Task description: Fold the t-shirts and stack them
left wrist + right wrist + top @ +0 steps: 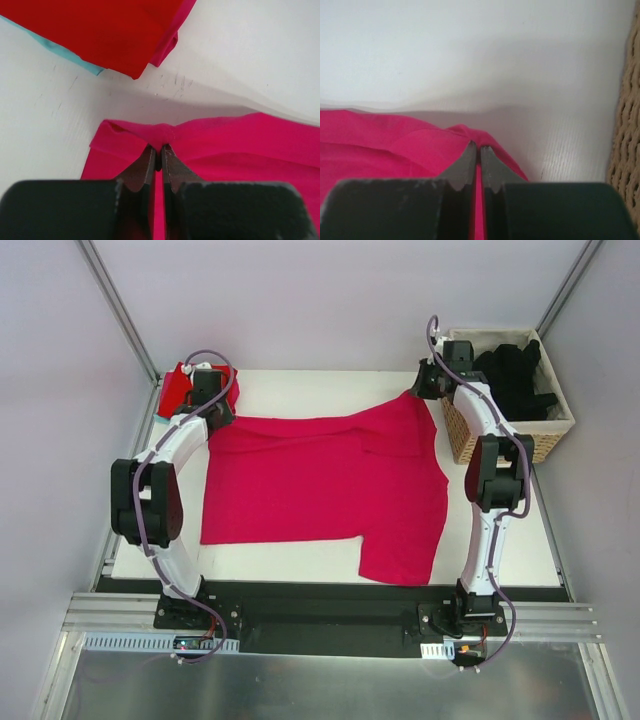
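Observation:
A magenta-pink t-shirt (320, 480) lies spread across the white table (505, 535), one sleeve pointing toward the near edge. My left gripper (222, 418) is shut on the shirt's far left edge; in the left wrist view the cloth (240, 145) bunches between the tips of that gripper (159, 150). My right gripper (424, 390) is shut on the far right corner, where the fabric (380, 145) rises into a pinched ridge at the gripper's tips (476, 147). A folded red t-shirt (175, 388) (110, 30) rests at the far left corner. Black t-shirts (515, 375) fill the basket.
The wicker basket (560, 426) (625, 150) stands at the far right, close beside my right gripper. A strip of teal cloth (75, 57) shows under the red shirt. Grey walls enclose the table on three sides.

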`<action>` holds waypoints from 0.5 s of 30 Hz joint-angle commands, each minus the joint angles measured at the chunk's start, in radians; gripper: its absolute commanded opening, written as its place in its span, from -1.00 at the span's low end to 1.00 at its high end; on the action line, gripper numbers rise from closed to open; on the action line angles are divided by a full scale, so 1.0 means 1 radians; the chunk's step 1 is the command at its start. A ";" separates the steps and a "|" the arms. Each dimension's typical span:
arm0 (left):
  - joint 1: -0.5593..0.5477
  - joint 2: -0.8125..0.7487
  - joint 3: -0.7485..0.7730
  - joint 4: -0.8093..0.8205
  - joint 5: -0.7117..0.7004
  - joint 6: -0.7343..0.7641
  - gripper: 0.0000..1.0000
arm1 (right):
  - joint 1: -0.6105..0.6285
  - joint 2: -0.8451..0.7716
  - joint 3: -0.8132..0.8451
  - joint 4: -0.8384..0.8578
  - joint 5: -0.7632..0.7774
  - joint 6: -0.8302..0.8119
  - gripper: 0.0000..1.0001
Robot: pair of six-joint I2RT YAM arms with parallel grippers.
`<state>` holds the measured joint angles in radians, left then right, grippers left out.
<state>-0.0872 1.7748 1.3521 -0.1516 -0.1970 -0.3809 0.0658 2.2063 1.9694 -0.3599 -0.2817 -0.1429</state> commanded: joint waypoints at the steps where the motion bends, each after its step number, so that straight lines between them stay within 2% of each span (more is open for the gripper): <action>1: -0.019 0.014 0.022 0.034 -0.050 -0.035 -1.00 | 0.031 -0.109 -0.046 0.166 0.131 -0.085 -0.99; 4: -0.020 0.024 0.033 0.046 -0.056 -0.036 -1.00 | 0.052 -0.122 -0.063 0.219 0.205 -0.116 -0.99; 10: -0.025 0.063 0.077 0.049 -0.056 -0.035 -1.00 | 0.066 -0.088 -0.012 0.182 0.329 -0.119 -0.99; 15: -0.040 0.051 0.087 0.049 -0.108 -0.050 -1.00 | 0.071 -0.071 -0.009 0.161 0.456 -0.100 -0.99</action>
<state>-0.1070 1.8462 1.3952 -0.1322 -0.2409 -0.4068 0.1394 2.1777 1.9038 -0.2218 0.0319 -0.2398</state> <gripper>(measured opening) 0.020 0.040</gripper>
